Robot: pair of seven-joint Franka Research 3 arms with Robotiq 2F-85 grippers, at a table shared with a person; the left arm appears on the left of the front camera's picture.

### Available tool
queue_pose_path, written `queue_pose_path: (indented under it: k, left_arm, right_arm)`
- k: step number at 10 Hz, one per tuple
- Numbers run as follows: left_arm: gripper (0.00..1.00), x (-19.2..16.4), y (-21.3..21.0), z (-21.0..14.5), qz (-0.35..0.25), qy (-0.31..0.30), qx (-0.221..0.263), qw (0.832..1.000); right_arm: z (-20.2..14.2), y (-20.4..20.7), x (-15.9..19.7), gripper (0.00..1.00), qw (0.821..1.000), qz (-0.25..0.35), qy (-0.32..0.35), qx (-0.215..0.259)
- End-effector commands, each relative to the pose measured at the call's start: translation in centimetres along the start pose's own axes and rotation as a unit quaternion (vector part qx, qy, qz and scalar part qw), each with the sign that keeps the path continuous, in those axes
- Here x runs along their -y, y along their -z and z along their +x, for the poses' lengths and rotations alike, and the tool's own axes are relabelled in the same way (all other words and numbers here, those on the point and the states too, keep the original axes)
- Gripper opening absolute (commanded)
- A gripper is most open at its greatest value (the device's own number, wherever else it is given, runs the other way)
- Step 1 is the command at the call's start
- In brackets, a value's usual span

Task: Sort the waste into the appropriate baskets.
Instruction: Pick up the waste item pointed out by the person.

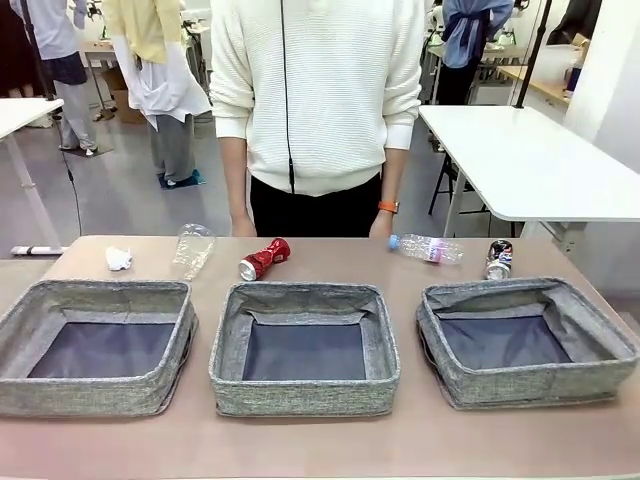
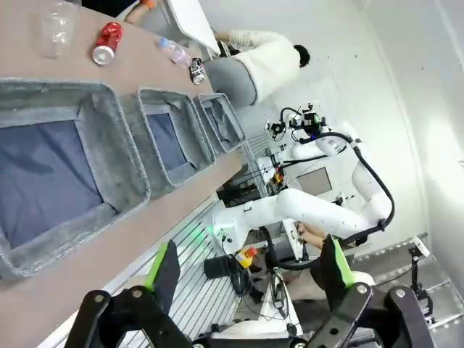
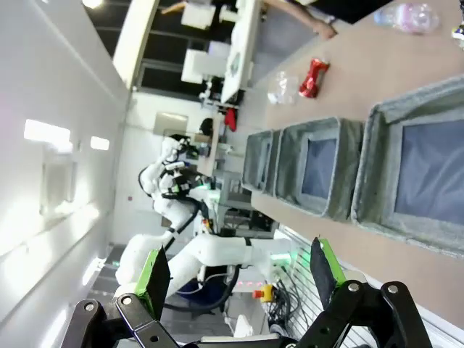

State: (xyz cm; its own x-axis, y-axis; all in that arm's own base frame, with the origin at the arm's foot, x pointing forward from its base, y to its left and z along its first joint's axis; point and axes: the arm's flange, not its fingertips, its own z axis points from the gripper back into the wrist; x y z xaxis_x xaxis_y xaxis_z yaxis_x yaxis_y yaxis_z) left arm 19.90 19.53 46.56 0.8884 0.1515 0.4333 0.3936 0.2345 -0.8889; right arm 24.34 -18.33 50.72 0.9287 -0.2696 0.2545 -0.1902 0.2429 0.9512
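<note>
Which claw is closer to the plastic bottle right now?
Right. The right claw hangs open by the right basket, nearest the bottle; the left claw hangs by the left basket, at the opposite end.

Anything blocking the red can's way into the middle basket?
Nothing visible. The red can lies on the table just beyond the middle basket, with only the basket's soft far wall to lift it over.
</note>
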Motion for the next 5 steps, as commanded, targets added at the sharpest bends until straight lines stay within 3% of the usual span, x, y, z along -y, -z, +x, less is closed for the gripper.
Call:
queue_pose_path:
  k: [1,5]
  left_arm:
    - [1.0,-0.12,-0.78,-0.72,0.0,0.009,0.011,1.0]
    - [1.0,-0.12,-0.78,-0.72,0.0,0.009,0.011,1.0]
  right_arm:
    - [-0.23,-0.67,0.19,1.0,1.0,-0.003,-0.018,0.001]
    - [-0.23,-0.67,0.19,1.0,1.0,-0.003,-0.018,0.001]
